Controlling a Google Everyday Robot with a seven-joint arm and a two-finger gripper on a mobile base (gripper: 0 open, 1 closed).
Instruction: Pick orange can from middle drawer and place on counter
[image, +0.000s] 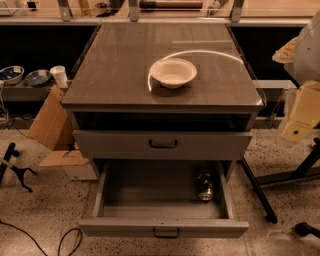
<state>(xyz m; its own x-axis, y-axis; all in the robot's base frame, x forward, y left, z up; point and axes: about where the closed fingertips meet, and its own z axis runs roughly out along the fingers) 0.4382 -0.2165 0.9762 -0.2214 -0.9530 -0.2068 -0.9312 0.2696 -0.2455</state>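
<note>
From my station I see the tabletop (115, 65), a glossy dark slab with a thin pale edge, filling the upper middle of the view. A white bowl (173, 72) sits upright on it, right of centre and toward the front edge. Below it the upper drawer (110, 144) is nearly closed, with its dark curved handle (163, 144) centred on the tall grey front. Under that, the middle drawer (125, 227) is pulled well out toward me, so its deep grey tray is open to the camera. The orange can (204, 184) lies on its side in that tray, close against the right wall and toward the back. One shiny end points toward me, and its label reads dark in the dim light. The rest of the tray floor shows bare grey. My gripper (301, 116) hangs at the far right edge of the view, higher than the tabletop. It is off to the side of the cabinet, well apart from both the can and the bowl. I cannot tell whether it is open or closed, and it is holding nothing that I can make out. At left, a sheet of cardboard (50, 120) leans against the cabinet side. A white cup (59, 76) stands on a low shelf behind it.
</note>
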